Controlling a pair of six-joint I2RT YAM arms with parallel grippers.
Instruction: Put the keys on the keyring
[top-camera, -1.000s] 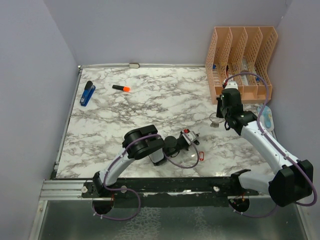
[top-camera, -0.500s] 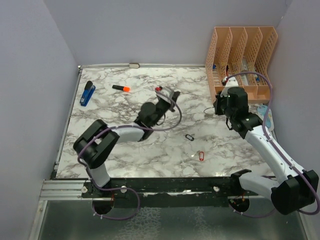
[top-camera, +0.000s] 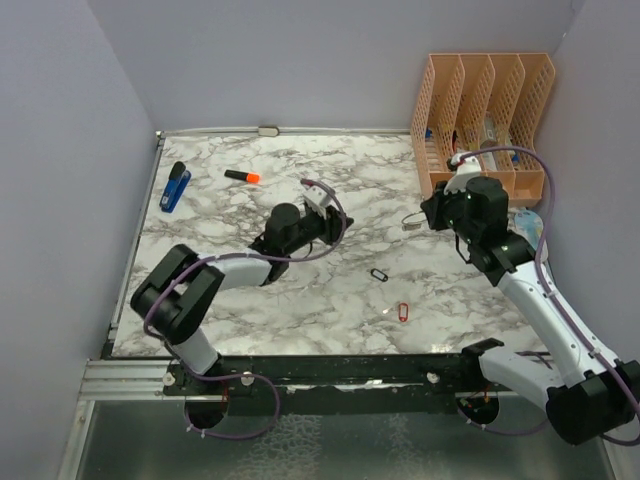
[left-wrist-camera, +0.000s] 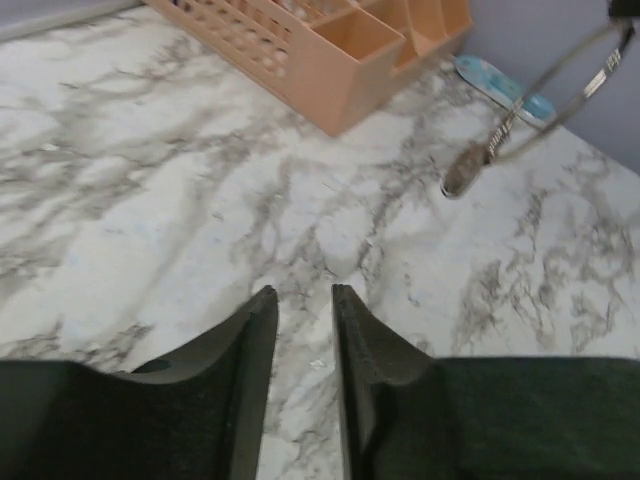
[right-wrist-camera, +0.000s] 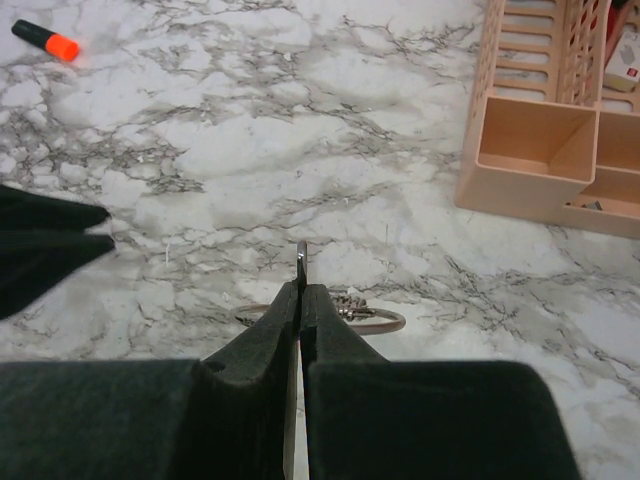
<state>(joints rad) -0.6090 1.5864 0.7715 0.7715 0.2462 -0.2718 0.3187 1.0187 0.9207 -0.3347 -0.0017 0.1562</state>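
1. Keys lie loose on the marble table (top-camera: 200, 220), closest to the arm bases. The red-tag key (top-camera: 402, 312) comes first, and the dark-head key (top-camera: 378, 274) is a bit behind it.
2. Farther back, the left gripper (left-wrist-camera: 300, 300) hangs over the middle. Its fingers are a little apart and hold nothing.
3. To its right, the right gripper (right-wrist-camera: 300, 290) is pinched tight on the keyring (right-wrist-camera: 370, 320).
4. The job now looks like fetching a key. Next, the left gripper should go down and pinch one.
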